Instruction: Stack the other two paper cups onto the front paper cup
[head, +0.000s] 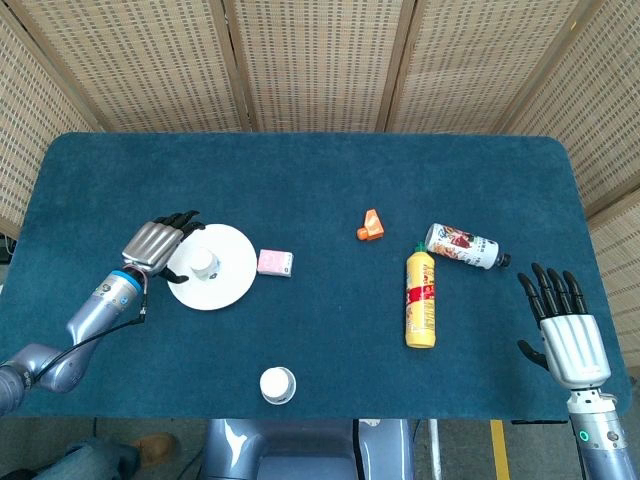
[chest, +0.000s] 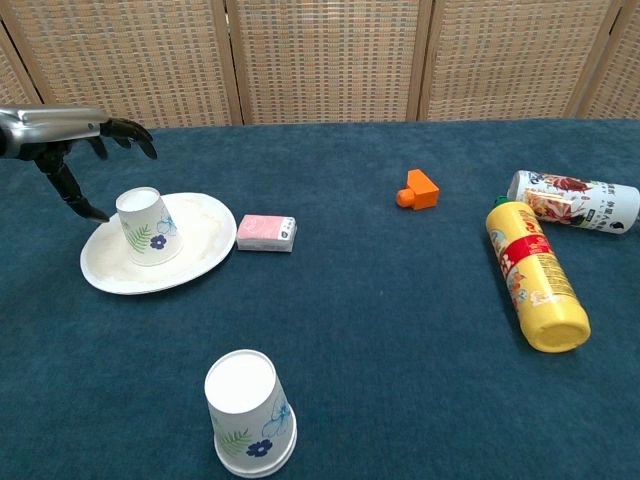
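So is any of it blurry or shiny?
Head view: sharp all over, light even, soft shadows beside the yellow bottle. Chest view: mostly sharp too; the left hand at the edge looks a little smeared, with a pale sheen on its metal back.

1. Left hand (head: 157, 243): ribbed silver back, black fingers, blue ring at the wrist.
2. Right hand (head: 568, 335): same silver and black build.
3. Forearms are smooth grey-silver tubes.
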